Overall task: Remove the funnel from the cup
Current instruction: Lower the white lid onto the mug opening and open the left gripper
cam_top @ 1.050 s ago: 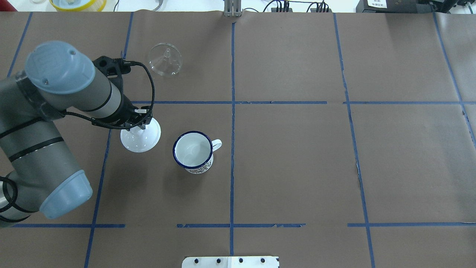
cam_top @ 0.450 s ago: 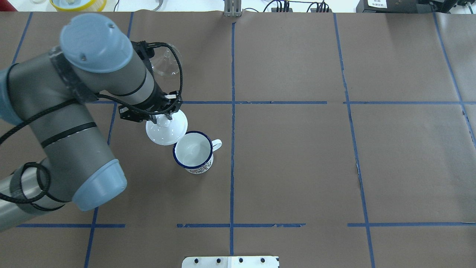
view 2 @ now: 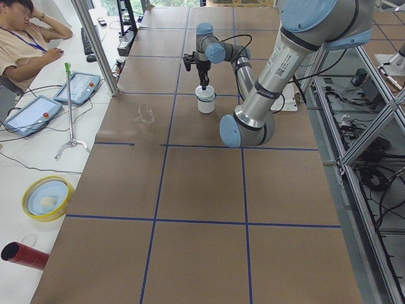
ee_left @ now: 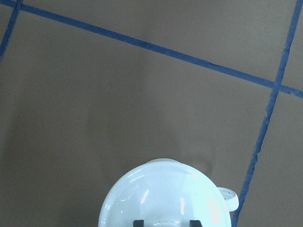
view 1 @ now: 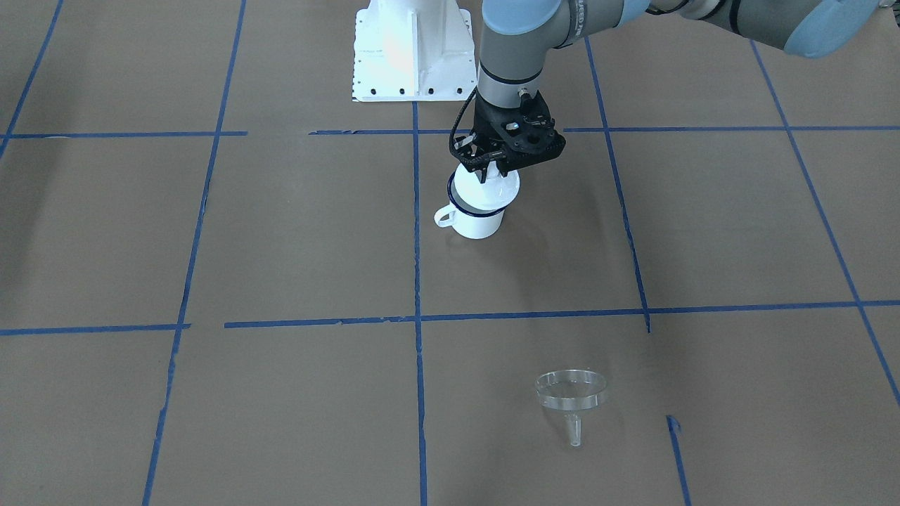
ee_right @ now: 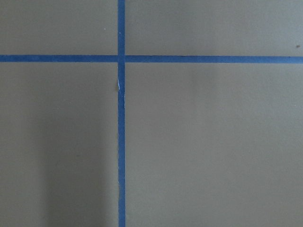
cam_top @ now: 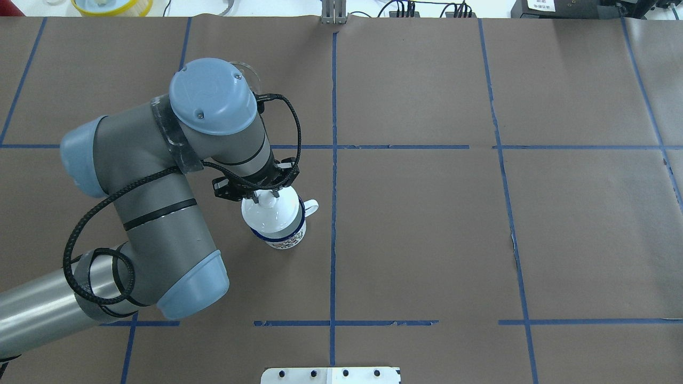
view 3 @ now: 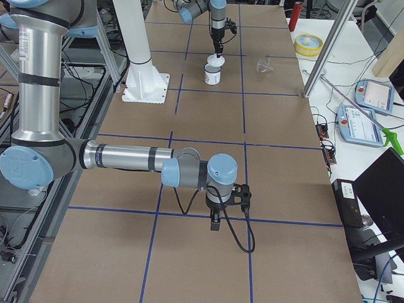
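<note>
Two arms are set at a bench (cam_top: 427, 240) covered in brown paper and crossed by blue tape lines (cam_top: 333, 266). Off its far edge, the left side view shows a seated operator (view 2: 19, 38), two tablets (view 2: 81, 87) and a yellow bowl (view 2: 47, 197).

The funnel (view 1: 571, 391) is seen tipped over on the bench, well apart from the cup (view 1: 478, 223). It is plain in the front-facing view, but almost wholly hidden behind the left arm (cam_top: 149, 176) in the overhead one.

The cup stands upright, its mouth under a round white lid (cam_top: 269, 213) whose knob is pinched by the left jaws. The lid does not rest on the rim.

The right jaws are shown only in the right side view, low over the bench, and they are open.
</note>
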Motion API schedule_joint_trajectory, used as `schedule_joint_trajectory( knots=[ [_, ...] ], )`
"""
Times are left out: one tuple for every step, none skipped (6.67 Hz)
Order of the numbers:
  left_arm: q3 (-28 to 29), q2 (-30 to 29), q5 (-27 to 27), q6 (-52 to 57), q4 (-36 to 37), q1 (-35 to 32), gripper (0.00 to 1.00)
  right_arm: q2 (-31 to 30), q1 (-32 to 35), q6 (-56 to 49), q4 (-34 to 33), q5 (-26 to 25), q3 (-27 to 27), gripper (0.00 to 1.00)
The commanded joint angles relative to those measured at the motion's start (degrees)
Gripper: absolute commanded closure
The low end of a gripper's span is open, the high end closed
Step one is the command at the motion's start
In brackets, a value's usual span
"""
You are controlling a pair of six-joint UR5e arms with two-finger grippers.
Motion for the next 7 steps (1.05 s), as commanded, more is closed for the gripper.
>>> schedule_joint_trajectory(
  knots=[
    [1.12, 0.20, 0.09, -0.10, -1.27, 0.30, 1.00, 0.00, 0.00, 0.00, 0.00, 0.00, 0.00, 0.00],
    [1.12, 0.20, 0.09, -0.02, -1.36, 0.39, 1.00, 0.00, 0.00, 0.00, 0.00, 0.00, 0.00, 0.00],
    [1.12, 0.38, 0.09, -0.02, -1.36, 0.65, 1.00, 0.00, 0.00, 0.00, 0.00, 0.00, 0.00, 0.00],
    [1.12, 0.47, 0.09, -0.02, -1.88, 1.09, 1.00, 0.00, 0.00, 0.00, 0.00, 0.00, 0.00, 0.00],
    [1.12, 0.55, 0.09, -0.02, -2.41, 1.27, 1.00, 0.00, 0.00, 0.00, 0.00, 0.00, 0.00, 0.00],
    [1.12, 0.56, 0.09, -0.10, -2.42, 1.35, 1.00, 0.00, 0.00, 0.00, 0.00, 0.00, 0.00, 0.00],
    [1.12, 0.64, 0.09, -0.02, -2.42, 1.35, 1.00, 0.00, 0.00, 0.00, 0.00, 0.00, 0.00, 0.00]
  ],
)
